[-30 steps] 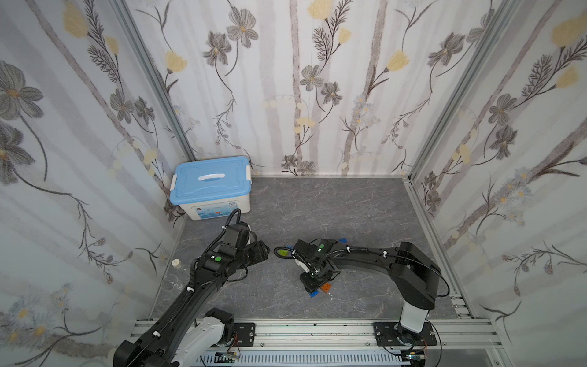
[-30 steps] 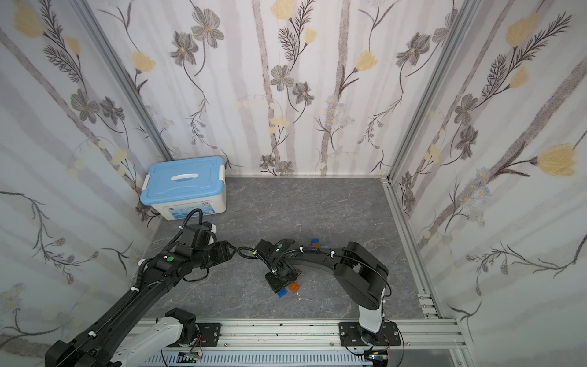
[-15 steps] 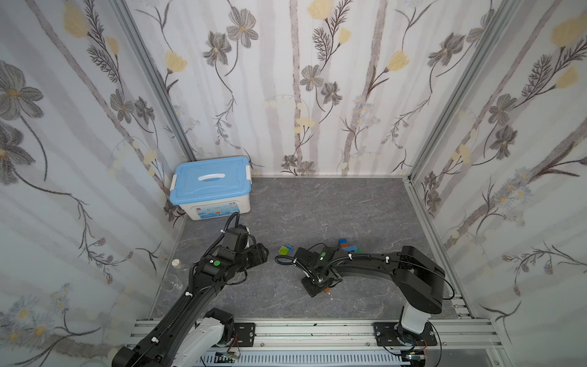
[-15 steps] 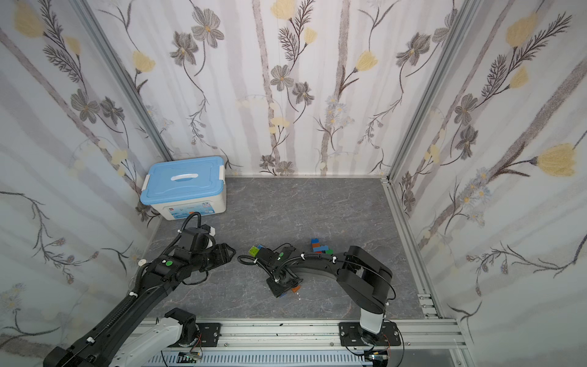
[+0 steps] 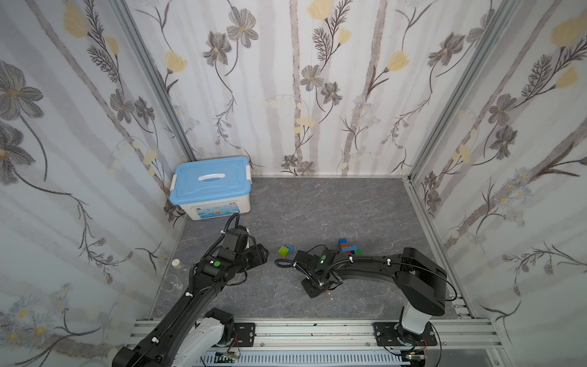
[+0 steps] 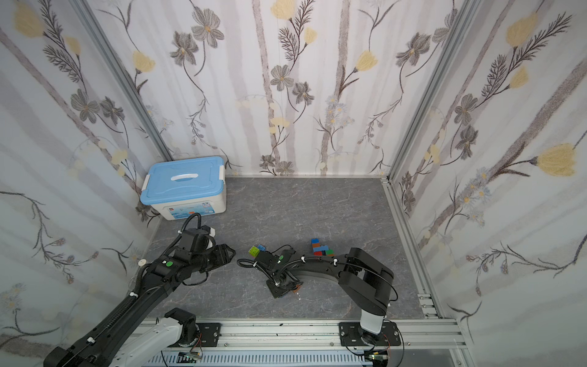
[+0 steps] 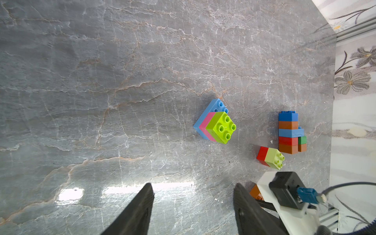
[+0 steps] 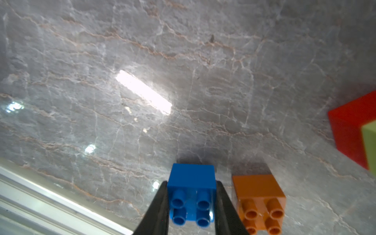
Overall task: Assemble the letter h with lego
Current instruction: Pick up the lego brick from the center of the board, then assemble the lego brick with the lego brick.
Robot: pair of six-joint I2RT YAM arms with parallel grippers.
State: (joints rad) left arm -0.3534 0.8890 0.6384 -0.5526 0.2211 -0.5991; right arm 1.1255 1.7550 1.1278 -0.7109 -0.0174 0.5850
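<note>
Now that the right claw (image 8: 192, 191) has drawn shut over the last second, it is clamped on the blue brick (image 8: 192, 177), with a finger flat on each side wall and the studs facing the wrist camera. A second ago its jaws stood apart above this brick and the orange brick (image 8: 258, 187). That reads as a finished grasp, so the blue brick looks ready to be lifted, though the shadow under it suggests it has not yet left the table (image 8: 142, 50). The orange brick lies just beside one finger without touching it, and a red-and-lime pair (image 7: 270, 157) lies near. The part-built h (image 5: 347, 248) is a short column of blue, orange, light-blue and red with a green and orange stub at its side. It lies well apart from the right claw, farther toward the back wall in both top views. Carrying the blue brick there will likely mean rising clear of the orange brick and the pair first. The left claw (image 7: 193, 195) hangs with jaws apart and nothing between them, above a lime-pink-blue stack (image 7: 215, 126).
</note>
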